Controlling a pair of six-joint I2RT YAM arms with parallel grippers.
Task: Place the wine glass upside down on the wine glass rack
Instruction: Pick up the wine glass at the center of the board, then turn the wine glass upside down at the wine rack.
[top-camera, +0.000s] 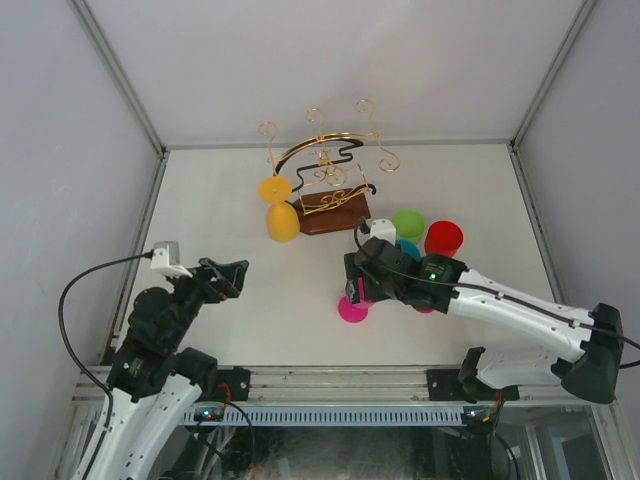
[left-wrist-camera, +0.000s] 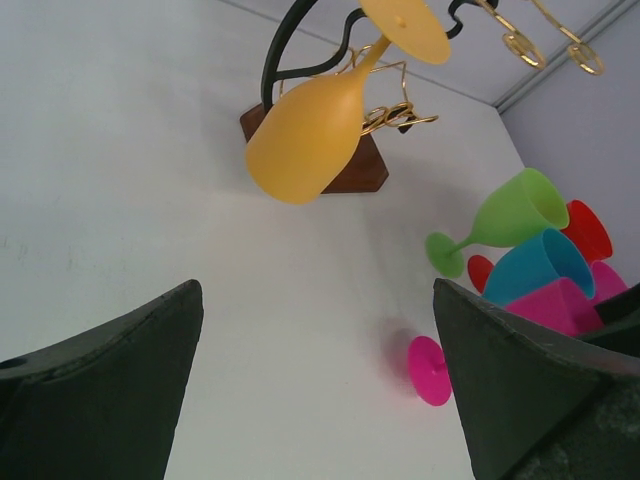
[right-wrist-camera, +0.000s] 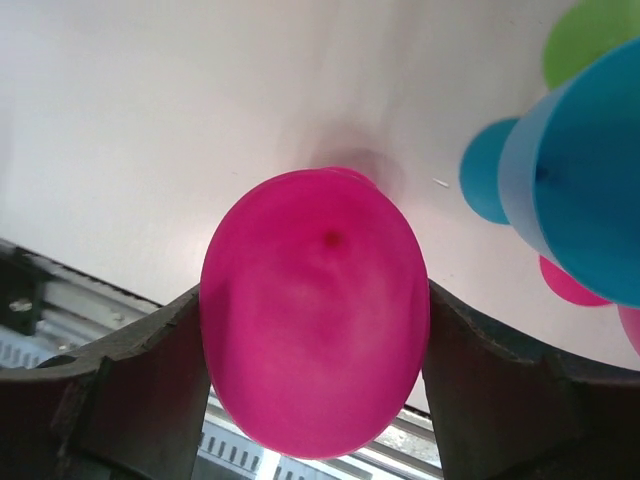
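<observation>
a robotics lab test cell: a white bench (top-camera: 250, 310) boxed in by plain pale walls (top-camera: 60, 150) on aluminium framing (top-camera: 120, 80). 2 robot arms, the left arm (top-camera: 160, 330) and right arm (top-camera: 520, 310), are bolted to a slotted metal rail (top-camera: 340, 378) at its near edge, and a bare black cable (top-camera: 62, 305) loops loose.

Bright, even white light falls from overhead on the table (top-camera: 250, 300), leaving only faint, soft-edged shadows and no hard glare. In the right wrist view the pink wine glass (right-wrist-camera: 315, 320) looms close and slightly blurred; the overhead view is sharp.
</observation>
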